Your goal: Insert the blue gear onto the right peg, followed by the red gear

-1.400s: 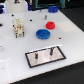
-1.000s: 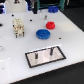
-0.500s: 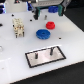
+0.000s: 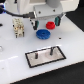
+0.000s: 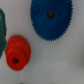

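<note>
We see a white bench (image 4: 15, 60) from the exterior view, with the white robot arm (image 4: 37, 9) reaching in from the top of the picture. Its end effector (image 4: 46, 22) hangs low over the middle of the bench, with two dark fingers (image 4: 34, 23) visible on either side; the jaws stand apart with nothing between them, so we read it as wide and empty. The blue gear (image 4: 43, 34), a flat toothed disc, lies flat on the bench just below the end effector. The red gear (image 4: 50, 25), smaller and chunkier, sits just beside it, toward the exterior view's right and a little farther back, between the fingers in this view, though we cannot tell whether they touch it. Nearer the camera lies a grey rectangular plate with a black rim (image 4: 46, 56). Two thin dark pins rise from it; the right peg (image 4: 54, 49) stands bare, apart from both gears. A small pale block (image 4: 19, 27) stands at the exterior view's left. In the wrist view, the blue gear (image 5: 51, 20) and the red gear (image 5: 17, 51) lie close together on the white surface, with a narrow gap between them, and a dark green edge (image 5: 2, 27) shows at the frame's border.
</note>
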